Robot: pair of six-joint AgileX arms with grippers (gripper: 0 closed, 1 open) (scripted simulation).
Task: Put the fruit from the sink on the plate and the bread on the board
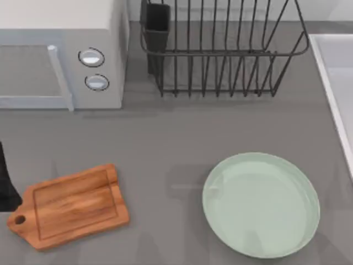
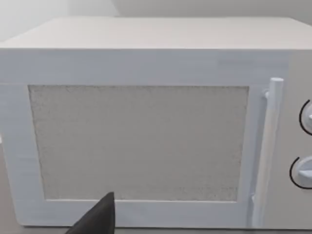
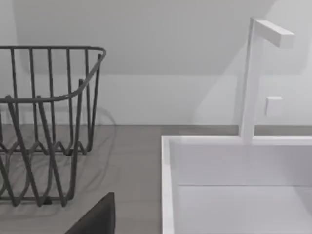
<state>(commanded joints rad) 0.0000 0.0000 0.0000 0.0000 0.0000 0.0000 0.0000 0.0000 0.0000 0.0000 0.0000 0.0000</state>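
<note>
The right end effector (image 3: pixel 97 219) is facing the sink (image 3: pixel 168 185) at the worktop's 3 o'clock edge; I cannot tell how open it is or whether it is holding anything. It should be clearing the rim before dipping for the fruit, which is probably lying deeper in the basin. The plate (image 1: pixel 262 204) is waiting at 5 o'clock and the board (image 1: pixel 71 207) at 8 o'clock. The left end effector (image 2: pixel 100 217) is idling at the microwave (image 2: pixel 141 141).

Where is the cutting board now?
In the top view the board lies at the table's front left, below the microwave and left of the plate.

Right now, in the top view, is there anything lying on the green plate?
No. The plate shows only its bare pale green surface, and the wooden board at the table's left is bare too.
</note>
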